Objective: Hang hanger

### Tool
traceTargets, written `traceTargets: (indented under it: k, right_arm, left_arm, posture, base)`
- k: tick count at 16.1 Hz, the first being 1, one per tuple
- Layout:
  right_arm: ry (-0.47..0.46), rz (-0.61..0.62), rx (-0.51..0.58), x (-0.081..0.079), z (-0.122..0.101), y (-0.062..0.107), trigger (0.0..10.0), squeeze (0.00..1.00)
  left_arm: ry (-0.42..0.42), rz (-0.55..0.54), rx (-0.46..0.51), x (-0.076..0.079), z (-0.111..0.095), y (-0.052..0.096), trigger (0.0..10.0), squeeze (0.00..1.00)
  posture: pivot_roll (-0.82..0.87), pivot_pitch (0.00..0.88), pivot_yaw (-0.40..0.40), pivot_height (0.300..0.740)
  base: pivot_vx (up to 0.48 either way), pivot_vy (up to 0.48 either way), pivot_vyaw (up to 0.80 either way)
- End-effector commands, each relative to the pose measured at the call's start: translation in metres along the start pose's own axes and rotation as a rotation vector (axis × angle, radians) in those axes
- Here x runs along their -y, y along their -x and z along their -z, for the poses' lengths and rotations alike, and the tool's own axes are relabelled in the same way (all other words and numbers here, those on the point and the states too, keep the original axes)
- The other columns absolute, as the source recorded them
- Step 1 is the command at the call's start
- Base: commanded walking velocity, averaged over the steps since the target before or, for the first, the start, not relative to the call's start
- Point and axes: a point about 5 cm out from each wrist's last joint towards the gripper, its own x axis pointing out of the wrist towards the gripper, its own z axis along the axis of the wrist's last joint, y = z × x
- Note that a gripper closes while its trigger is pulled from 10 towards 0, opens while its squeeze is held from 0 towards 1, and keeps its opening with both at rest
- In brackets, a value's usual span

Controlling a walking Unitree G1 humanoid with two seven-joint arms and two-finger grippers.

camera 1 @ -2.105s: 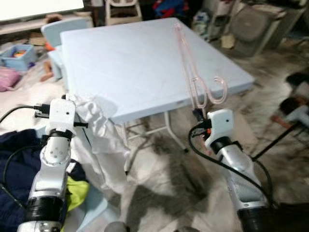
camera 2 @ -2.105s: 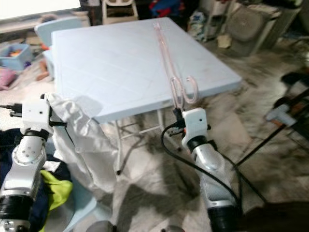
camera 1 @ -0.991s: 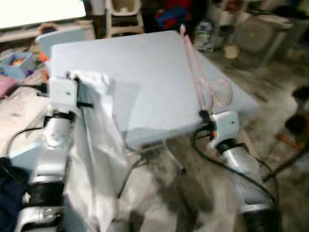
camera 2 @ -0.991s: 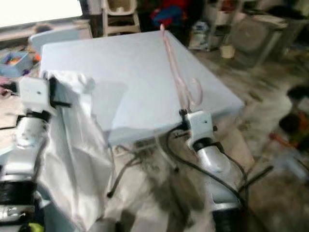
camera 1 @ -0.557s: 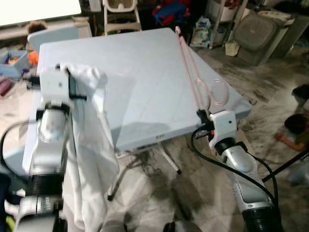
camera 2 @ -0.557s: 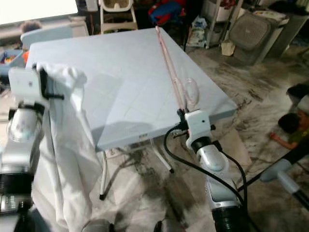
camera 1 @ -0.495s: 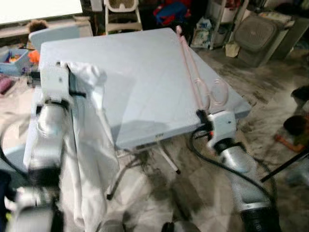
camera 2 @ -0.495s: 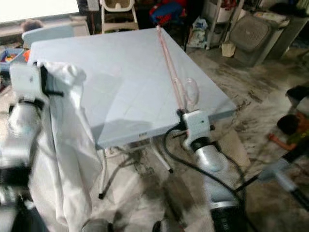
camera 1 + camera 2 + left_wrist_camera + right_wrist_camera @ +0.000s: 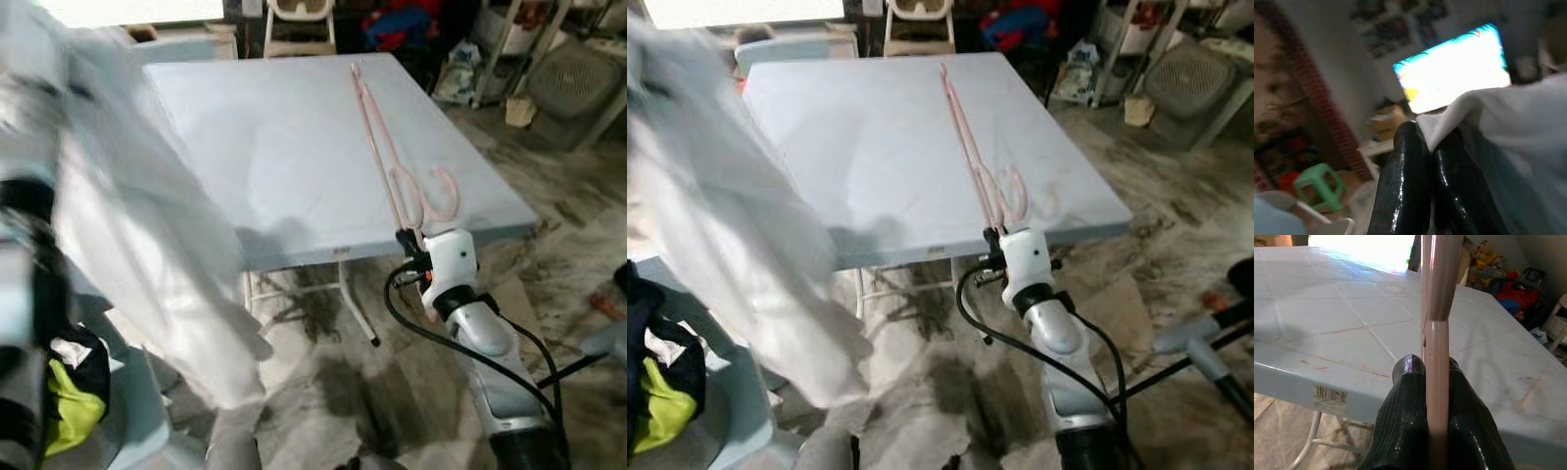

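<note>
A pink translucent hanger (image 9: 384, 147) lies slanted over the light blue folding table (image 9: 265, 147), its hook (image 9: 443, 196) near the table's front right edge. My right gripper (image 9: 1427, 374) is shut on the hanger's thin bar (image 9: 1439, 298), just off that front edge, with the white wrist (image 9: 449, 259) below it. A white garment (image 9: 147, 245) hangs blurred at the left, raised high in front of the table's left side. In the left wrist view my left gripper (image 9: 1429, 139) is shut on a fold of this white cloth (image 9: 1508, 112).
A light blue chair (image 9: 132, 411) at lower left carries dark and yellow-green clothes (image 9: 69, 401). A white high chair (image 9: 299, 20) and clutter stand behind the table. A grey fan (image 9: 578, 73) is at the back right, a black stand leg (image 9: 1205, 343) on the floor right.
My left arm has lifted the white garment higher and nearer the camera, so it now covers the left side. The view has shifted. The right gripper still holds the hanger by the table edge.
</note>
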Motion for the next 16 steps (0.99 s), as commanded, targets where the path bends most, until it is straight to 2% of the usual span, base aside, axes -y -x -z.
traceTargets:
  k: [1,2,3,4,5,6,7,8,9,10,11,12,13,14,15,16]
  right_arm:
    - [0.009,0.028,0.014,0.009,-0.006,0.004,10.0,0.00]
    - [0.012,0.035,0.009,0.012,-0.005,0.006,10.0,0.00]
    - [0.017,0.037,0.004,0.015,-0.005,0.009,10.0,0.00]
    - [0.024,0.035,0.000,0.016,-0.006,0.011,10.0,0.00]
    - [0.025,0.034,0.000,0.016,-0.006,0.011,10.0,0.00]
    - [0.026,0.030,0.000,0.015,-0.008,0.010,10.0,0.00]
    - [0.027,0.027,0.000,0.015,-0.009,0.010,10.0,0.00]
    - [0.028,0.026,-0.001,0.015,-0.009,0.010,10.0,0.00]
    - [0.029,0.025,-0.003,0.016,-0.010,0.010,10.0,0.00]
    - [0.031,0.021,-0.010,0.016,-0.009,0.011,10.0,0.00]
    - [0.032,0.019,-0.013,0.016,-0.009,0.012,10.0,0.00]
    - [0.032,0.016,-0.019,0.016,-0.008,0.012,10.0,0.00]
    - [0.032,0.014,-0.024,0.015,-0.008,0.012,10.0,0.00]
    - [0.030,0.011,-0.026,0.014,-0.008,0.011,10.0,0.00]
    - [0.026,0.004,-0.028,0.012,-0.008,0.009,10.0,0.00]
    - [0.025,0.001,-0.029,0.011,-0.008,0.009,10.0,0.00]
  left_arm:
    - [0.075,-0.070,0.163,-0.010,-0.053,-0.007,10.0,0.00]
    - [0.124,-0.042,0.210,-0.005,-0.072,-0.008,10.0,0.00]
    - [0.156,0.042,0.304,0.013,-0.102,-0.004,10.0,0.00]
    - [0.220,0.308,0.416,0.058,-0.131,0.010,10.0,0.00]
    - [0.219,0.377,0.442,0.071,-0.136,0.015,10.0,0.00]
    - [0.194,0.596,0.455,0.111,-0.133,0.032,10.0,0.00]
    - [0.177,0.717,0.450,0.131,-0.126,0.042,10.0,0.00]
    - [0.132,0.799,0.423,0.150,-0.107,0.052,10.0,0.00]
    - [0.053,0.905,0.378,0.170,-0.076,0.066,10.0,0.00]
    - [-0.016,0.960,0.289,0.180,-0.036,0.076,10.0,0.00]
    - [-0.038,0.972,0.254,0.182,-0.021,0.080,10.0,0.00]
    - [-0.085,0.907,0.160,0.177,0.009,0.081,10.0,0.00]
    - [-0.126,0.777,0.051,0.163,0.037,0.076,10.0,0.00]
    - [-0.139,0.668,-0.016,0.149,0.051,0.070,10.0,0.00]
    - [-0.093,0.552,-0.109,0.129,0.068,0.064,10.0,0.00]
    - [-0.082,0.519,-0.141,0.122,0.075,0.062,10.0,0.00]
  posture:
    - [-0.08,0.000,-0.006,0.740]
    - [-0.09,0.000,-0.007,0.740]
    - [-0.10,0.000,-0.010,0.740]
    - [-0.10,0.000,-0.016,0.740]
    - [-0.11,0.000,-0.018,0.740]
    - [-0.11,0.000,-0.023,0.740]
    - [-0.11,0.000,-0.023,0.740]
    - [-0.12,0.000,-0.029,0.740]
    - [-0.12,0.000,-0.030,0.740]
    - [-0.12,0.000,-0.034,0.740]
    - [-0.12,0.000,-0.035,0.740]
    - [-0.12,0.000,-0.035,0.740]
    - [-0.11,0.000,-0.037,0.740]
    - [-0.11,0.000,-0.038,0.740]
    - [-0.10,0.000,-0.040,0.740]
    - [-0.10,0.000,-0.041,0.740]
  base:
    - [0.000,0.000,0.00]
    - [0.000,0.000,0.00]
    - [0.000,0.000,0.00]
    - [0.000,0.000,0.00]
    - [0.000,0.000,0.00]
    - [0.000,0.000,0.00]
    - [0.000,0.000,0.00]
    - [0.000,0.000,0.00]
    - [0.000,0.000,0.00]
    - [0.000,0.000,0.00]
    - [0.000,0.000,0.00]
    - [0.000,0.000,0.00]
    - [0.000,0.000,0.00]
    - [0.000,0.000,0.00]
    - [0.000,0.000,0.00]
    - [0.000,0.000,0.00]
